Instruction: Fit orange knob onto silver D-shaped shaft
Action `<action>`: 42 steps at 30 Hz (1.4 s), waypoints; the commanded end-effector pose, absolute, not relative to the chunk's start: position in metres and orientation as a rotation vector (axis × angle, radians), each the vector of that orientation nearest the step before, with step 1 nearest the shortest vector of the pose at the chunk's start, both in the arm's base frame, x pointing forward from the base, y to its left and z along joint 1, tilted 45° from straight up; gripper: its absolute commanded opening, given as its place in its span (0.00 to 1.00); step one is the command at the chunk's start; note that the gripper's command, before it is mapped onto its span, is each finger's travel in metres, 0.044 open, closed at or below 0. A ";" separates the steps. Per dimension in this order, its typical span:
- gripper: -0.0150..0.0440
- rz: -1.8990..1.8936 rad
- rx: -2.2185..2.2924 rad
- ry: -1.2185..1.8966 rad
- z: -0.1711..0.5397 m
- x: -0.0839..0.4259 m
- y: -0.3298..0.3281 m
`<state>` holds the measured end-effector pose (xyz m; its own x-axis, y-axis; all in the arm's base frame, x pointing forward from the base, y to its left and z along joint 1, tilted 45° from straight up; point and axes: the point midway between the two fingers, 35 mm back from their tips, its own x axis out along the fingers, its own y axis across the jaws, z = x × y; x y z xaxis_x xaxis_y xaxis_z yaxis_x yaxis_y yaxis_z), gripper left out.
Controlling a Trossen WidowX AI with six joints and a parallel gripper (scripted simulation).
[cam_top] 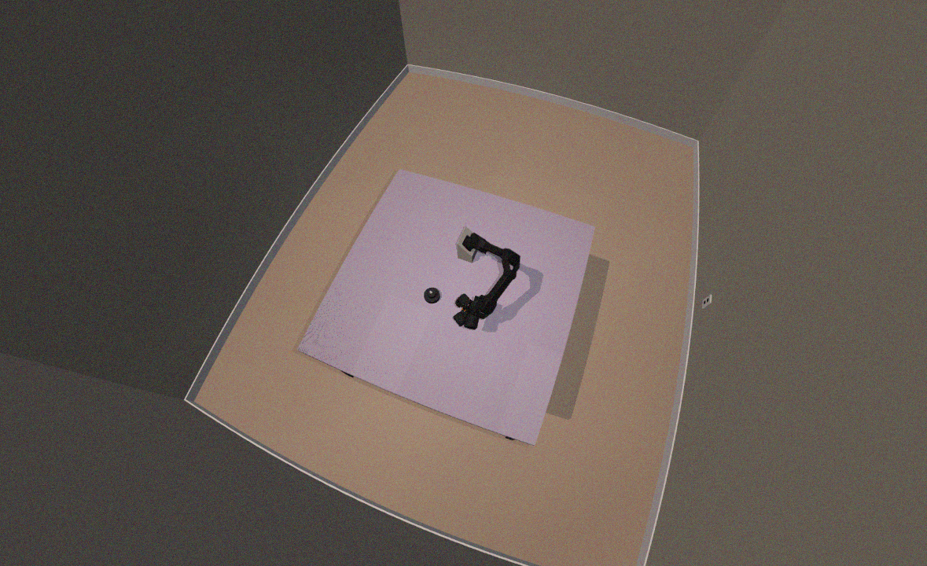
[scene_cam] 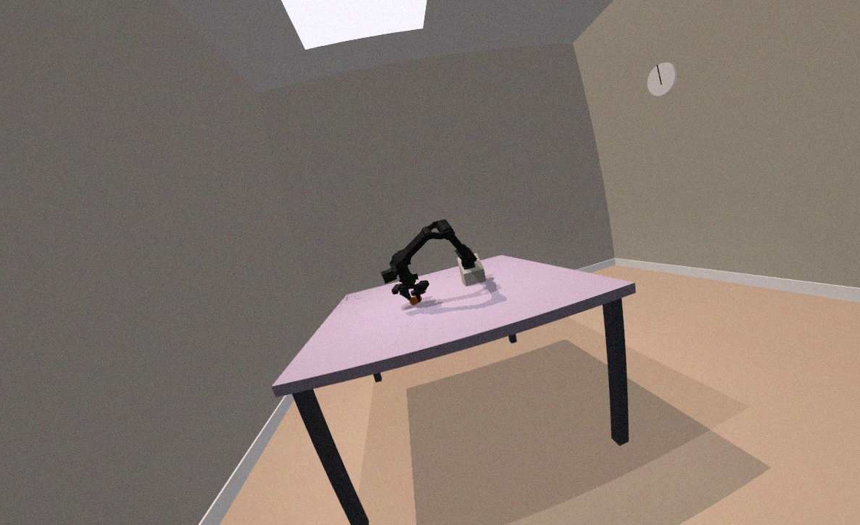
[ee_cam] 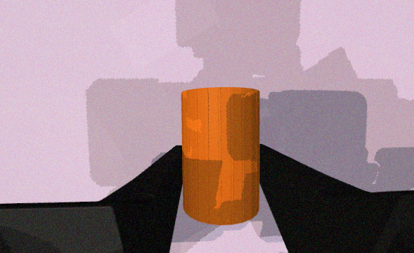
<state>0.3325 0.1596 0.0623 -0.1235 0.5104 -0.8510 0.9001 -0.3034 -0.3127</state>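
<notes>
The orange knob is a cylinder lying on its side, at or just above the table top. In the wrist view its long axis runs up and down the picture. My gripper is shut on it, with one black finger against each side. The knob's hole does not show. The round dark pedestal stands on the table, left of the gripper in the top view, with a small pale shaft on top. The shaft's flat side is too small to tell. The pedestal is hidden in the exterior view.
The pink table carries the arm's grey base block, behind the knob and pedestal in the exterior view. The arm arches over from it. Shadows of the arm and fingers fall around the knob.
</notes>
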 end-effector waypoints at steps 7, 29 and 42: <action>0.56 -1.270 1.949 1.656 0.060 0.328 0.149; 0.56 -0.942 2.301 1.817 0.050 0.318 0.128; 0.56 -0.716 2.492 1.892 0.041 0.312 0.119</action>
<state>0.3150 0.1208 0.0437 0.1912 0.9149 -0.3555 0.9008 -0.3074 -0.3066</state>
